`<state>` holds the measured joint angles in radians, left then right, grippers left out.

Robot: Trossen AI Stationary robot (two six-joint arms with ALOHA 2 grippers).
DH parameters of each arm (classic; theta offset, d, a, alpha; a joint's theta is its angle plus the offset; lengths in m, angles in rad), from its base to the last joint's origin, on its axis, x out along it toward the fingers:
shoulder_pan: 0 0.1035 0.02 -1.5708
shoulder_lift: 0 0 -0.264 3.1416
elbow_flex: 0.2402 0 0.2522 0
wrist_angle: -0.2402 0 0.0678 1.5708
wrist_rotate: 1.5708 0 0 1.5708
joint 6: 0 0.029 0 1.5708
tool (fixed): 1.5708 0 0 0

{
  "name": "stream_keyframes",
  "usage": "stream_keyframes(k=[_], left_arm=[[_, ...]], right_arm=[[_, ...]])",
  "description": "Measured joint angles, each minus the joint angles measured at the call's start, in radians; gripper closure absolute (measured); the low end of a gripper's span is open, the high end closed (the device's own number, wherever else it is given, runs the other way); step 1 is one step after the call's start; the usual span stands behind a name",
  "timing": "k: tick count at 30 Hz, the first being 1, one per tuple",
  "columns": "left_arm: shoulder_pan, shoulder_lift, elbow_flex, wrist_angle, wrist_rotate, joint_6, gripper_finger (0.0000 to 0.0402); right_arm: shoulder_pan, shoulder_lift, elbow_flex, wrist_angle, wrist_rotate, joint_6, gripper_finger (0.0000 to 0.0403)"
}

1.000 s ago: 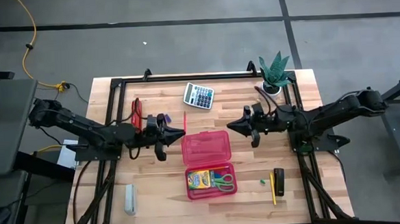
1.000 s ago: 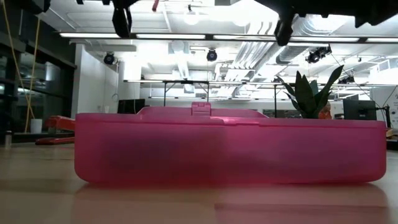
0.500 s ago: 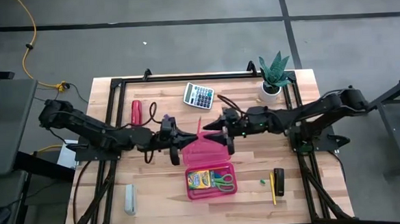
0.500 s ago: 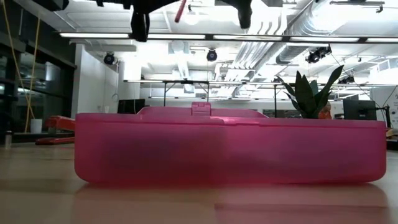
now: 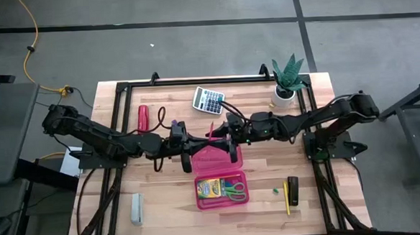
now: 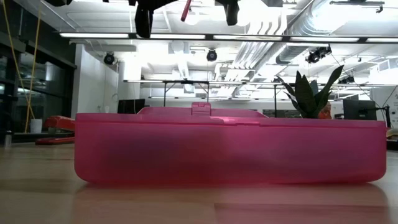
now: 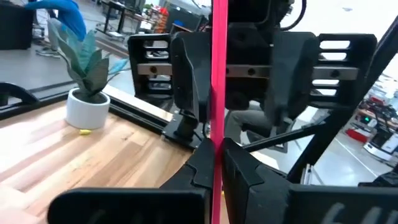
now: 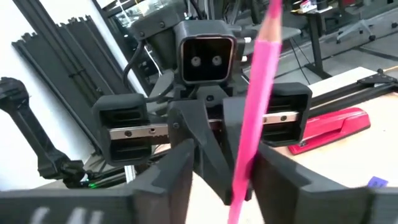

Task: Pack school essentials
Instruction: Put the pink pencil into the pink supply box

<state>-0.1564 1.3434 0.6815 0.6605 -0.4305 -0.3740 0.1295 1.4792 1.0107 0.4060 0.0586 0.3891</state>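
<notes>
Our left gripper (image 5: 197, 141) pinches the pink pencil (image 5: 211, 130) above the case (image 5: 216, 160). Our right gripper (image 5: 222, 135) (fingers apart either side of it) has closed in within 1 second, so we judge a handover before packing.

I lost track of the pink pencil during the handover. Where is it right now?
In the high view, the pink pencil is mid-table, held above the pink case, between the left gripper and right gripper.
</notes>
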Motion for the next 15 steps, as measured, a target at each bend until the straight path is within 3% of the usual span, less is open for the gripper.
stream_keyframes(k=[6, 11, 15], left_arm=[[-0.001, -0.001, 0.0, -0.001, 0.011, 0.001, 0.0401], [-0.001, -0.002, 0.0, -0.004, 0.017, 0.03, 0.0394], [0.006, -0.041, -0.001, -0.084, 0.046, 0.03, 0.0369]], right_arm=[[0.0, 0.0, 0.0, 0.001, 0.003, 0.003, 0.0384], [-0.002, -0.001, 0.0, -0.009, 0.004, 0.017, 0.0389], [-0.017, -0.053, 0.0, -0.125, 0.002, -0.007, 0.0396]])
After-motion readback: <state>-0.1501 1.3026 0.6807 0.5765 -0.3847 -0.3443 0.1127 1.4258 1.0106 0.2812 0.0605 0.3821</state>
